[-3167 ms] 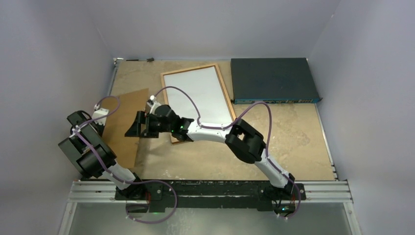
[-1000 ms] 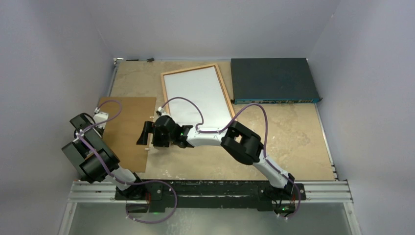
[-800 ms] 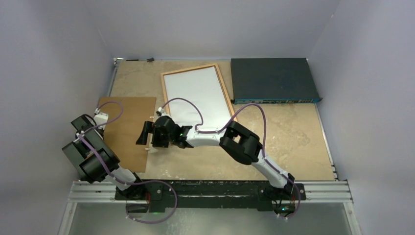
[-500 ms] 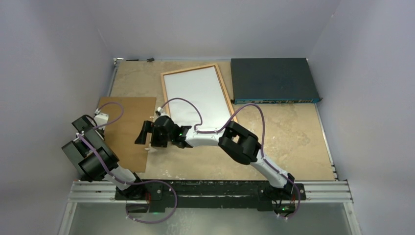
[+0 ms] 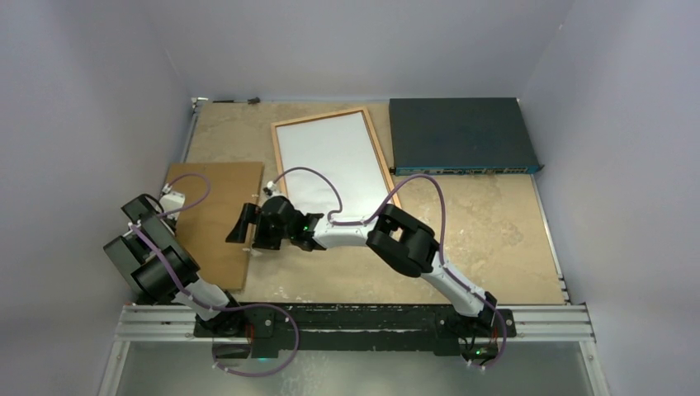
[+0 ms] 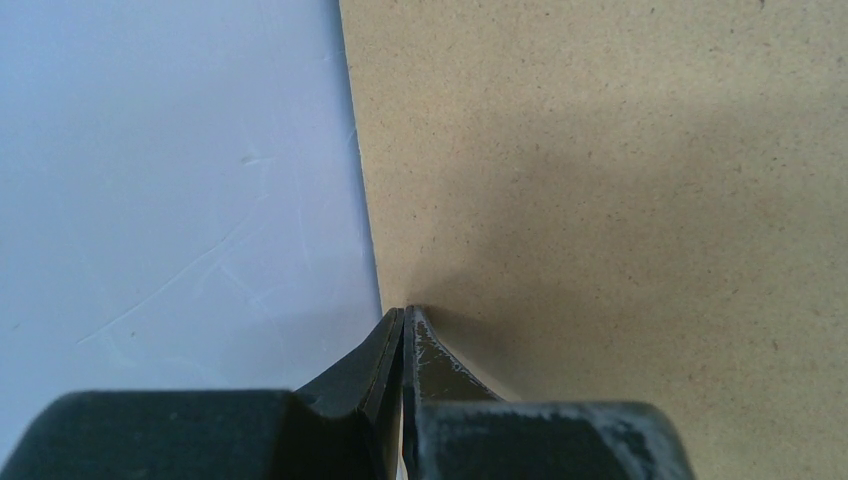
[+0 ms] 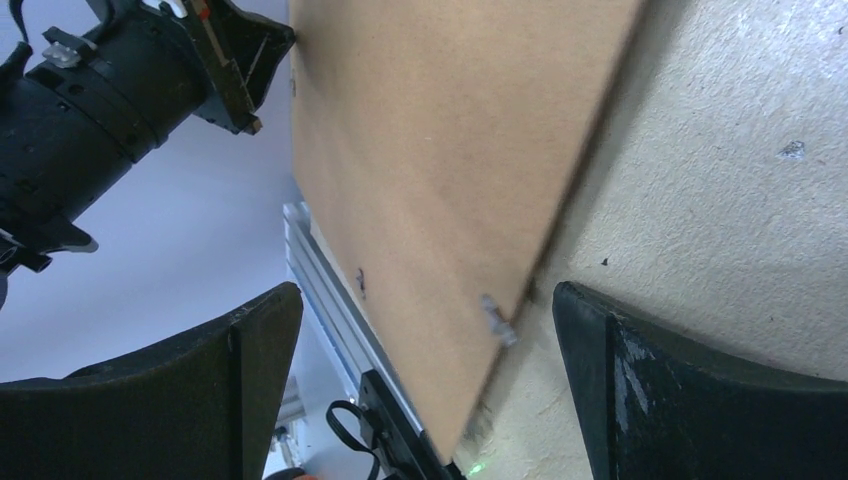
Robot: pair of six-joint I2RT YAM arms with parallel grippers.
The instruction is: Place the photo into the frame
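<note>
The left gripper (image 6: 403,318) is clamped on the backing board's (image 5: 216,219) left edge. The right gripper (image 7: 425,295) is spread wide at its right edge. The photo (image 5: 330,161) lies white-side-up in the frame (image 5: 381,153), beyond the board's right. Best carry the board level and lower it squarely.

Quick count of what sat on the one worktop (image 5: 495,239): one frame (image 5: 382,157), one photo (image 5: 326,157), one brown backing board (image 5: 210,219), one dark blue box (image 5: 462,134). Tools were two: left tool (image 6: 403,318) and right tool (image 5: 240,224).
</note>
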